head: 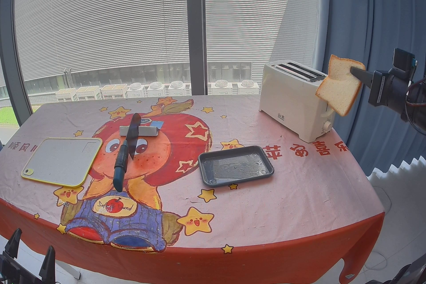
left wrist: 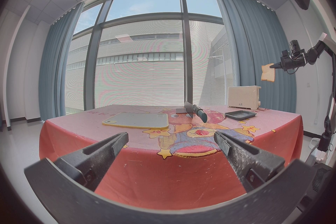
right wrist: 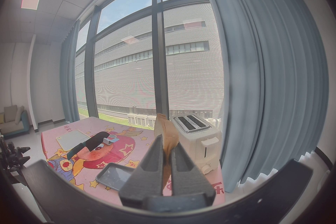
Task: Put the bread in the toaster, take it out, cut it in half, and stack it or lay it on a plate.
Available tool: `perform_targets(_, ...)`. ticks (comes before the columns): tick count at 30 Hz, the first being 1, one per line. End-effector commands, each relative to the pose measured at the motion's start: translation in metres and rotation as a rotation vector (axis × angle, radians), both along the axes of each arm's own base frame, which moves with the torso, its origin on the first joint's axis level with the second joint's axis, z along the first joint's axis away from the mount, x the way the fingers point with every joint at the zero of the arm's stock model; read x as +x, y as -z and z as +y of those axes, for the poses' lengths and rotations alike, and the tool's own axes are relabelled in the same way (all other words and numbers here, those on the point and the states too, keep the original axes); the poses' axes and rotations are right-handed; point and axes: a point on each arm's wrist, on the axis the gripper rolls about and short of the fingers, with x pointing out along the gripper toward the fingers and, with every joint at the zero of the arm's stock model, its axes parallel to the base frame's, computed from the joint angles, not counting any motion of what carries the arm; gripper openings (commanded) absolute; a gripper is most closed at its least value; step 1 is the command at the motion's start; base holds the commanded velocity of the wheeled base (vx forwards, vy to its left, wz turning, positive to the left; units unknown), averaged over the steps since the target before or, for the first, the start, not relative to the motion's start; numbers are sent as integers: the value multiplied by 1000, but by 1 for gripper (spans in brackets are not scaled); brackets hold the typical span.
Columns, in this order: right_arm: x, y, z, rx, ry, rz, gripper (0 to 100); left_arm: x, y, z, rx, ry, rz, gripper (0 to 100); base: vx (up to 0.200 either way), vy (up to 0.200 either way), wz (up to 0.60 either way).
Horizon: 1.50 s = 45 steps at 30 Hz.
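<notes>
Bread (head: 341, 85) in the air, nothing cut yet
Right end effector (head: 357, 72) is clamped on it just beside the toaster (head: 293, 96). Looks pale, probably untoasted, so cutting and plating are left too.

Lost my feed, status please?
Right pincer shut on tan square bread slice, aloft beside white two-slot toaster. Left pincer open, low. Nothing in between.

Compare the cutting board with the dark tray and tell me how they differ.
The cutting board is pale grey with a yellow-green edge; the tray is dark. The cutting board is a flat slab, the tray has a raised rim. The cutting board lies at the robot's left, the tray nearer the toaster. Both are rounded rectangles flat on the tablecloth.
</notes>
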Motion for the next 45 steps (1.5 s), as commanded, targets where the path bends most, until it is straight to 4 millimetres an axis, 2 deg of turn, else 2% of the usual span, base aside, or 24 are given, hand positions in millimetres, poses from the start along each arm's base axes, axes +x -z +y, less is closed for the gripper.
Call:
perform_targets(1, -12, 1, 0, 6, -17, -5, 0, 0, 5, 0, 0, -1, 1, 100, 0, 0, 0)
perform_targets(8, -30, 8, 5, 5, -61, 8, 0, 0, 5, 0, 0, -1, 1, 100, 0, 0, 0)
perform_targets(15, -39, 21, 14, -10, -120, 47, 0, 0, 5, 0, 0, -1, 1, 100, 0, 0, 0)
perform_targets(24, -52, 34, 12, 18, -133, -1, 0, 0, 5, 0, 0, -1, 1, 100, 0, 0, 0)
perform_targets(45, -58, 48, 14, 26, -159, -21, 0, 0, 5, 0, 0, 2, 1, 100, 0, 0, 0)
